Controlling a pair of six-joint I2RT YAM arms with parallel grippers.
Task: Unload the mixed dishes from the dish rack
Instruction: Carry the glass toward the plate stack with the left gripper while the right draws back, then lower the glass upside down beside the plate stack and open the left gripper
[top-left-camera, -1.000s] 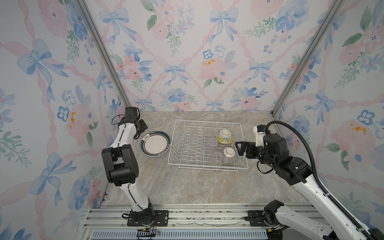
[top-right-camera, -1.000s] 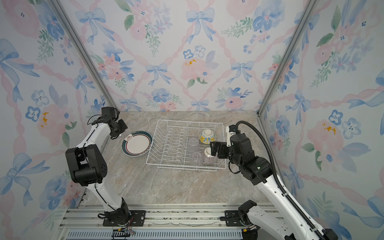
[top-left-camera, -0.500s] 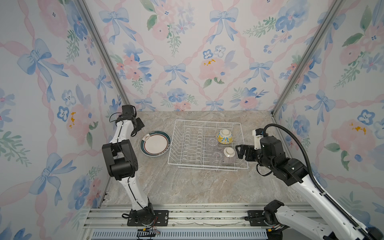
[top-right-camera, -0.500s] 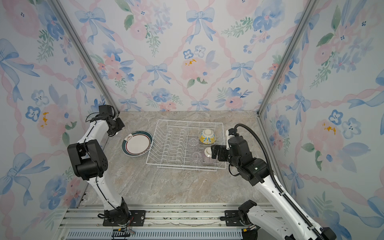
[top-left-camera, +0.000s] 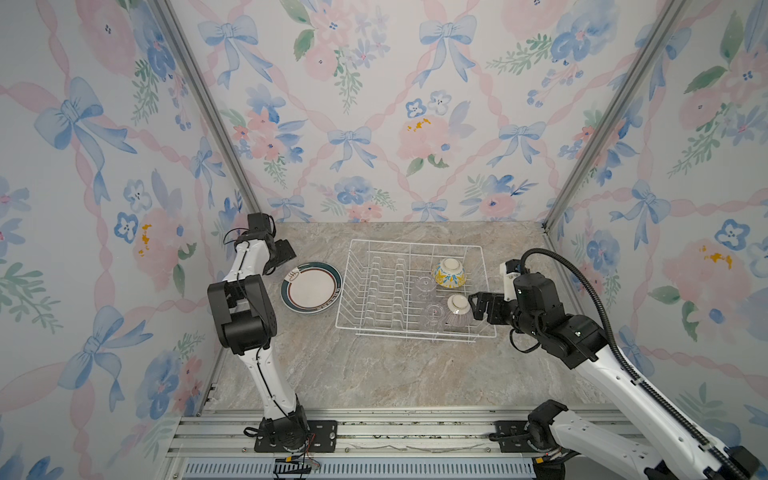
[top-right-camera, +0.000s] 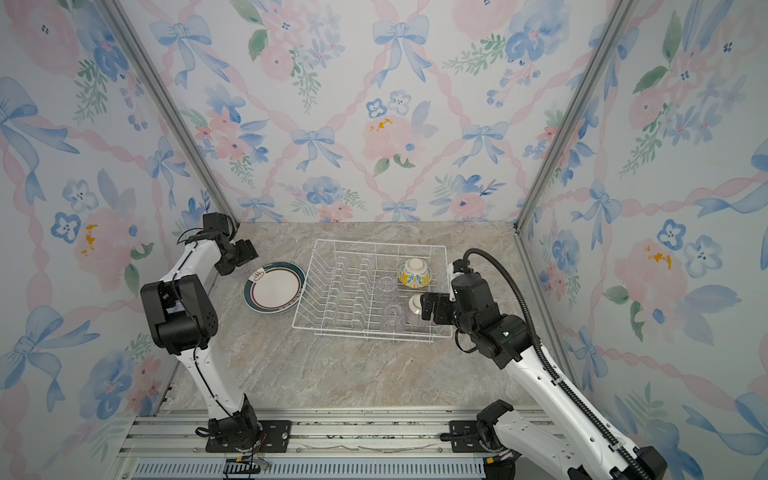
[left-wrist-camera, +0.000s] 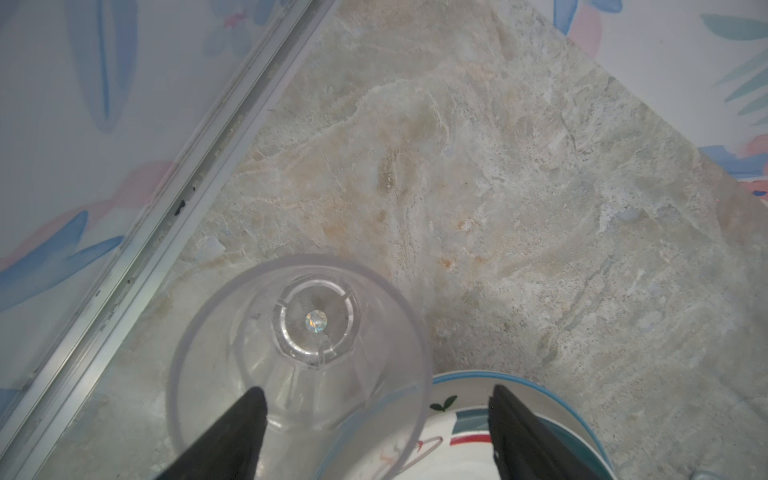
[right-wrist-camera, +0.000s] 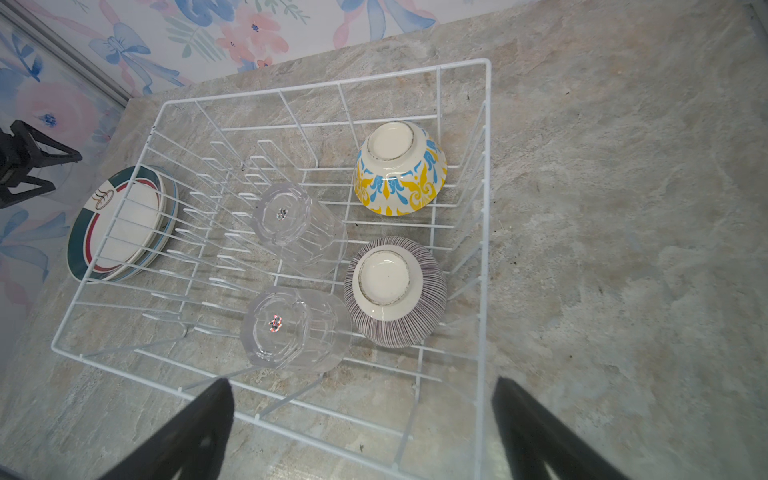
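Dish rack (top-left-camera: 374, 286) mid-desk (top-left-camera: 374, 374). Plate stack (top-left-camera: 311, 287) flat on desk at rack's 9 o'clock. Inside rack, all upside down: yellow-blue bowl (top-left-camera: 449, 272) at 2 o'clock, striped bowl (top-left-camera: 458, 309) at 4 o'clock, two glass cups (top-left-camera: 424, 289) just beside bowls toward centre. Third glass cup (left-wrist-camera: 299, 345) mouth up on desk just beside plates. Left fingers (left-wrist-camera: 232, 436) spread wide, one tip over cup mouth, other over plates, clamping nothing. Right fingers (right-wrist-camera: 195, 424) wide apart, empty, hovering at rack's 4 o'clock.
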